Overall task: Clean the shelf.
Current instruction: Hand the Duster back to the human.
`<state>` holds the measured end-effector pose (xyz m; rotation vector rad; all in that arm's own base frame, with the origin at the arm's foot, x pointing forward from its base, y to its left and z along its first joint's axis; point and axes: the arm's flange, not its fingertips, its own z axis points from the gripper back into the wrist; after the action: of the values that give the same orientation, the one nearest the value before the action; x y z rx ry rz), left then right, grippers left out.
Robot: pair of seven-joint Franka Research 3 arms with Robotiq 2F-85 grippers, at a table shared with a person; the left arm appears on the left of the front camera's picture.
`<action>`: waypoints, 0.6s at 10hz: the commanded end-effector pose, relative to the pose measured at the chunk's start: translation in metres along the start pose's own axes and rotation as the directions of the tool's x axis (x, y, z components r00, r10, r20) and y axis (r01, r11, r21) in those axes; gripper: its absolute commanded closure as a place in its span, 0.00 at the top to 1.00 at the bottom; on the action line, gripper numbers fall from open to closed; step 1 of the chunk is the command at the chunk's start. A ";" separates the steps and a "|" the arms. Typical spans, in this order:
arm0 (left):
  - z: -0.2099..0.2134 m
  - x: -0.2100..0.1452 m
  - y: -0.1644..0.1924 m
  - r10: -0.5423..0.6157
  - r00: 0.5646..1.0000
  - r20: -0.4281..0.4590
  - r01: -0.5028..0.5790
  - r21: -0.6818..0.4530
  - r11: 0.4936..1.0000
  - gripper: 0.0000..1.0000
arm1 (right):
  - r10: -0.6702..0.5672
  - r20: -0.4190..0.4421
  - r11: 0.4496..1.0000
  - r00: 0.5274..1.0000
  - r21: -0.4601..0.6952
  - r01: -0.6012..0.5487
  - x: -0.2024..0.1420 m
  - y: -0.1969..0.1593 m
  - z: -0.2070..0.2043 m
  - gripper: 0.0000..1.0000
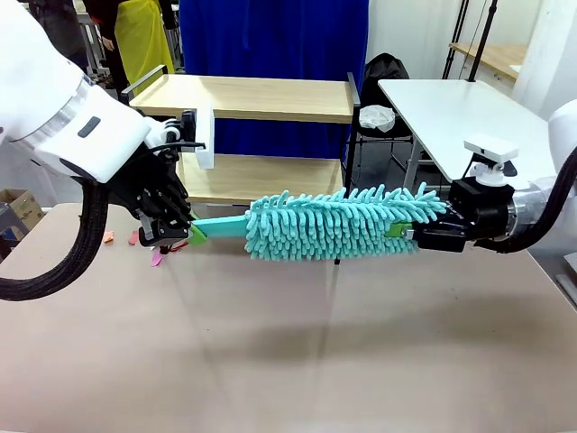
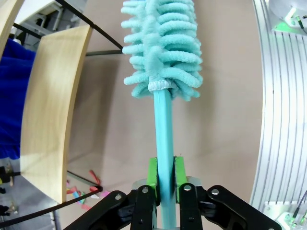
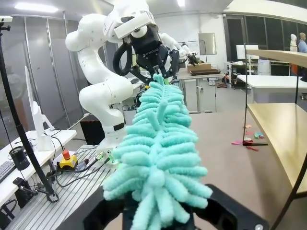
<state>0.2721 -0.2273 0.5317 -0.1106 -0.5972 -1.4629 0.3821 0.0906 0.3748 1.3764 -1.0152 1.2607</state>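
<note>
Green pads (image 2: 152, 175) of our left gripper (image 2: 165, 179), nearest the left wrist lens, flank the teal handle (image 2: 163, 139) of the duster (image 1: 338, 224). They appear slightly parted, so we cannot tell whether they clamp it or have let go.

Item 1: shelf (image 1: 261, 99), two light wood boards in a black frame, at 12 o'clock on the table (image 1: 288, 361), behind the duster. Coloured paper scraps (image 1: 149, 248) lie on the table near its left foot (at roughly 9 o'clock).

Item 2: duster, fluffy turquoise head level above the table, between the arms and not touching the shelf.

Item 3: right gripper (image 1: 406, 236), at 3 o'clock, pressed together on the tip end of the duster head (image 3: 156, 163).

Handling note: this reads to us as a hand-over. We judge that one gripper should hold firmly before the other frees the handle. The head should then be raised to board height and swept along the length, keeping clear of the side rails (image 1: 353, 90).

Writing: "ROBOTIQ" seems to be printed on the left gripper body in the right wrist view, too small to confirm; nothing else is legible.
</note>
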 end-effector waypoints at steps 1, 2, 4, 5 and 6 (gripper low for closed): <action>0.002 -0.001 0.001 0.013 1.000 0.028 -0.014 0.009 1.000 0.70 | 0.003 0.000 1.000 1.000 -0.015 -0.003 0.001 0.001 0.000 0.00; 0.010 -0.002 -0.001 0.017 0.991 0.132 -0.016 -0.008 1.000 1.00 | 0.003 0.000 1.000 1.000 -0.015 -0.003 0.001 0.001 0.000 0.00; 0.027 -0.019 0.001 0.042 0.953 0.300 -0.039 -0.015 0.999 1.00 | 0.003 0.000 1.000 1.000 -0.015 -0.003 0.001 0.001 0.000 0.00; 0.043 -0.036 0.004 0.062 0.924 0.376 -0.059 -0.018 0.998 0.94 | 0.003 0.000 1.000 1.000 -0.015 -0.003 0.001 0.001 0.000 0.00; 0.059 -0.057 0.004 0.060 0.900 0.432 -0.057 -0.019 0.998 1.00 | 0.003 0.000 1.000 1.000 -0.015 -0.003 0.001 0.001 0.000 0.00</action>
<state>0.2780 -0.1864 0.5891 -0.3821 -0.8775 -1.3705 0.3826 0.0894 0.3738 1.3695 -1.0148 1.2568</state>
